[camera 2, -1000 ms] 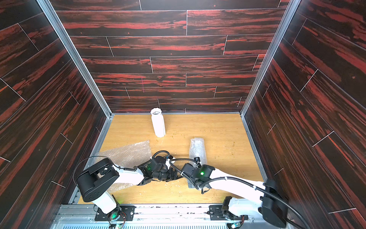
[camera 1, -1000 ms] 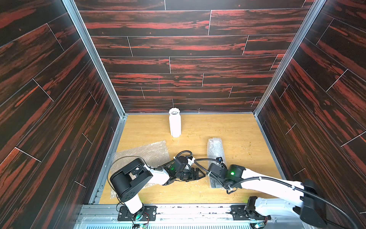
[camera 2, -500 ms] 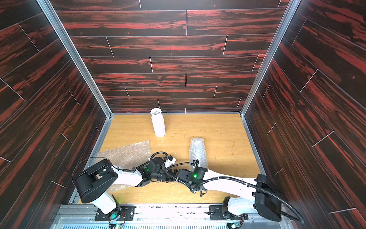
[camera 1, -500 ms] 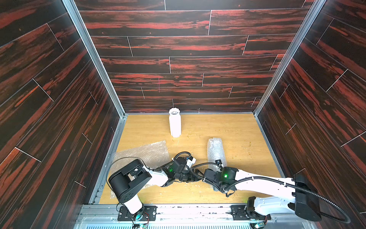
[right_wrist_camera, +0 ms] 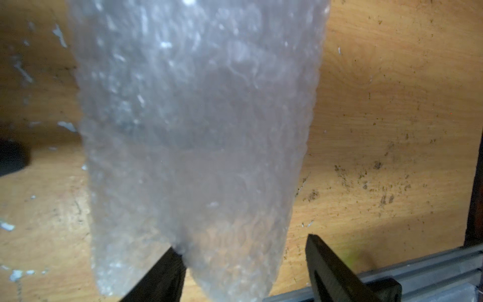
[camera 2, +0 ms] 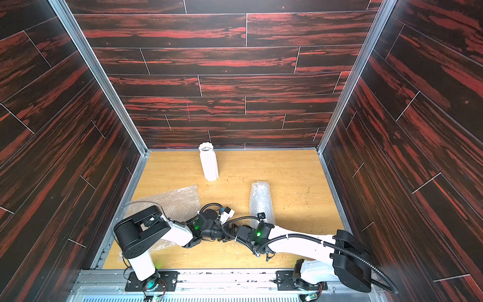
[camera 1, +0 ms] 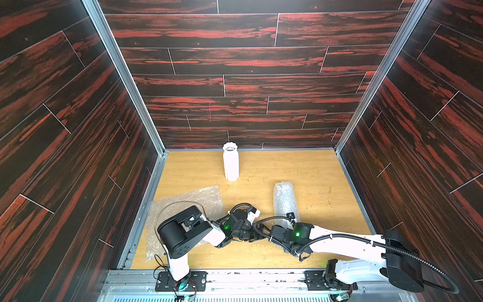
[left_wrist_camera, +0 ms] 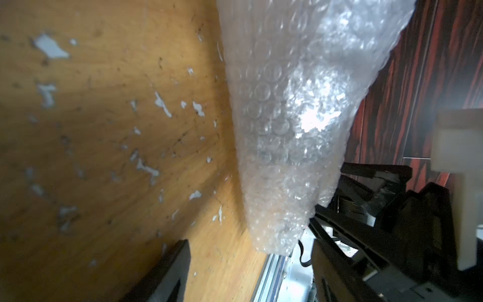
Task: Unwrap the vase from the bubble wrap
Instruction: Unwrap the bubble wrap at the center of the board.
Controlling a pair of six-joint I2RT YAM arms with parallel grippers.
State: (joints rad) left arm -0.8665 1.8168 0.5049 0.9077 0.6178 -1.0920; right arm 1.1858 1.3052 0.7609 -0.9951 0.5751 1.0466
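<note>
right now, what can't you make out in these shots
- Contents of the rolled bubble wrap: cloudy plastic hides them in every view.
- The roll's near end, in both top views: the right arm covers it.
- Right end effector grip: right wrist view is blurred; whether its finger pinches a layer is unclear.
- Flat bubble wrap sheet: left arm hides part.
</note>
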